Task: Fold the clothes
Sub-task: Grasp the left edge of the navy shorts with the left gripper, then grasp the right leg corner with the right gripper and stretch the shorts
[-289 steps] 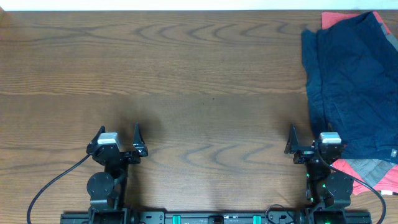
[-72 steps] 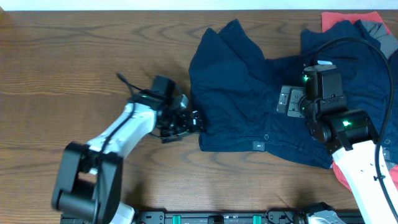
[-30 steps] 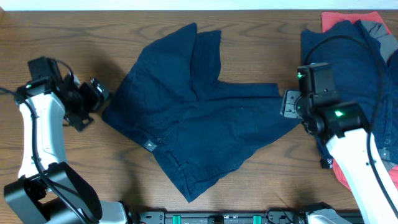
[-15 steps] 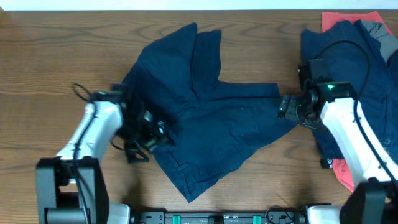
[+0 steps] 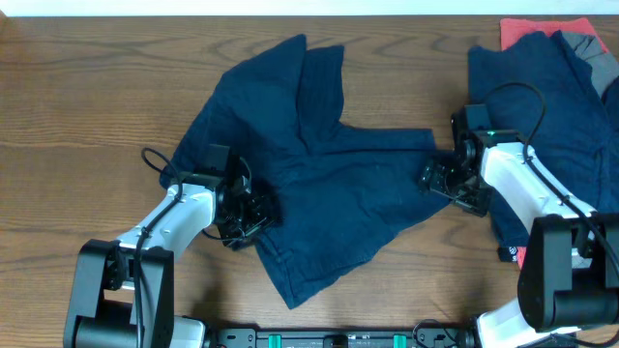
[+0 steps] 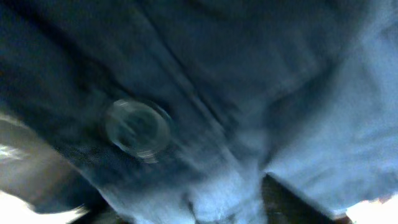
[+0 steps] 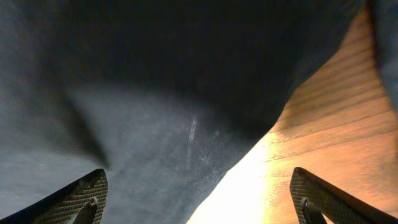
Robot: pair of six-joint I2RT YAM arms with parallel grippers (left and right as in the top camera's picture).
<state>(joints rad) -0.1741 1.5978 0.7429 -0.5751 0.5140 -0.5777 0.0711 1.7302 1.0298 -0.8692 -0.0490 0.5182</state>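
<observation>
Navy shorts [image 5: 329, 188] spread flat; I see right gripper [image 5: 437, 182] wide open, gripping nothing, at their edge; left gripper [image 5: 253, 213] on them, opening unclear.

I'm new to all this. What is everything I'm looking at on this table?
Navy shorts: one, dark blue, spread at table centre.
Navy garment: one, dark blue, topping the right-hand pile.
Coral-red cloth: one seen, far right corner, under that garment.
Grey piece: one, grey, beside the coral-red cloth.
Table: one, brown wood.
Left gripper: one, black, at the shorts' left edge.
Right gripper: one, black, open, at the shorts' right edge.
</observation>
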